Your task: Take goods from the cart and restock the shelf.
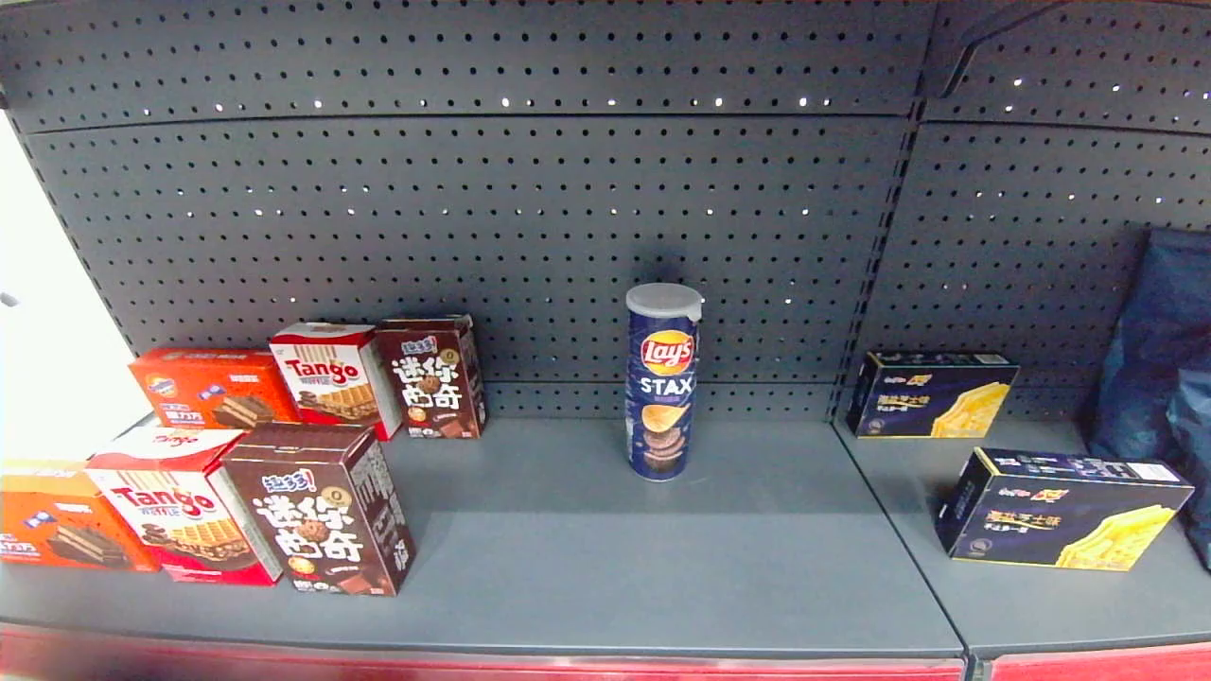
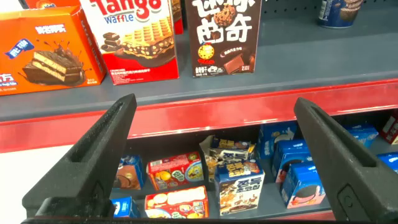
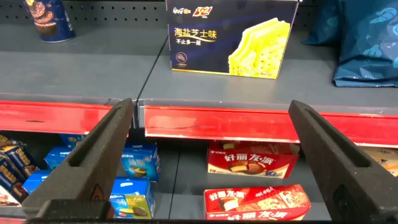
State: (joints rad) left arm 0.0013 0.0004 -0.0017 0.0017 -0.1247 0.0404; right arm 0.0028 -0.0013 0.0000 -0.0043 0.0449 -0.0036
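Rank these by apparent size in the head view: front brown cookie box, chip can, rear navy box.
1. front brown cookie box: largest, though it is also nearest the camera.
2. chip can and rear navy box: about alike in area, so not ranked.

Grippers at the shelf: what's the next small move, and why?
Probably back off and turn toward the cart: the left gripper and right gripper are open and empty, and the shelf has bare space around the chip can.
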